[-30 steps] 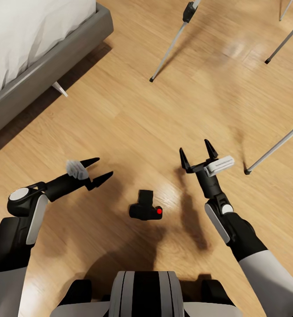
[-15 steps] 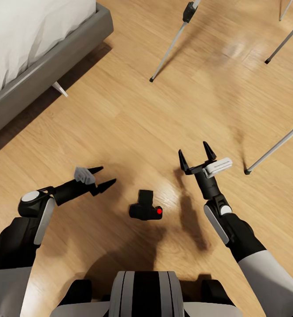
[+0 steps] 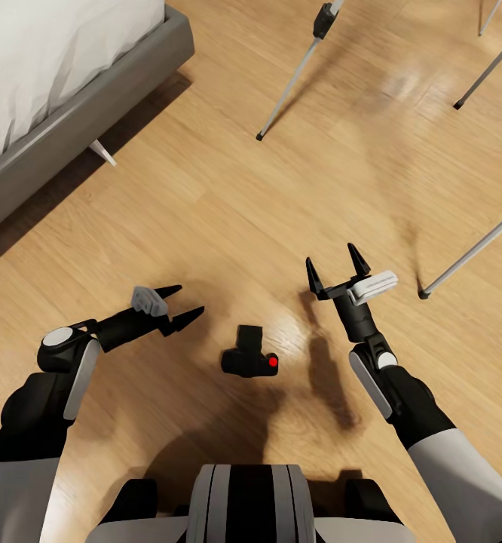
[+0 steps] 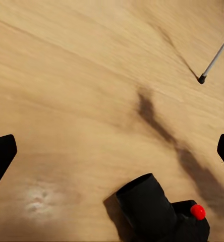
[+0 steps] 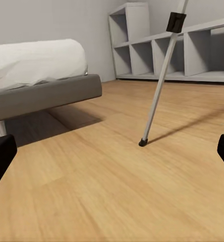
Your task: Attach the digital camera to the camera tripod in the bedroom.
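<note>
The digital camera [image 3: 249, 360] lies on the wood floor just in front of my base, lens pointing away, red button [image 3: 273, 363] at its right. It shows low in the left wrist view [image 4: 162, 212]. My left gripper [image 3: 182, 303] hovers open to the camera's left, a short gap away. My right gripper [image 3: 334, 270] stands open to the camera's upper right, fingers pointing away. The camera tripod has silver legs planted on the floor: one leg [image 3: 292, 79] ahead, another [image 3: 469, 255] at the right. A tripod leg [image 5: 160, 80] also rises ahead in the right wrist view.
A grey bed [image 3: 62, 98] with white bedding fills the upper left, also seen as the bed [image 5: 41, 85] in the right wrist view. A grey cubby shelf [image 5: 187, 48] stands against the far wall. A further tripod leg [image 3: 488, 69] crosses the upper right.
My left arm has swung lower and to the right, bringing its open gripper closer to the camera. The right gripper and the camera have stayed put.
</note>
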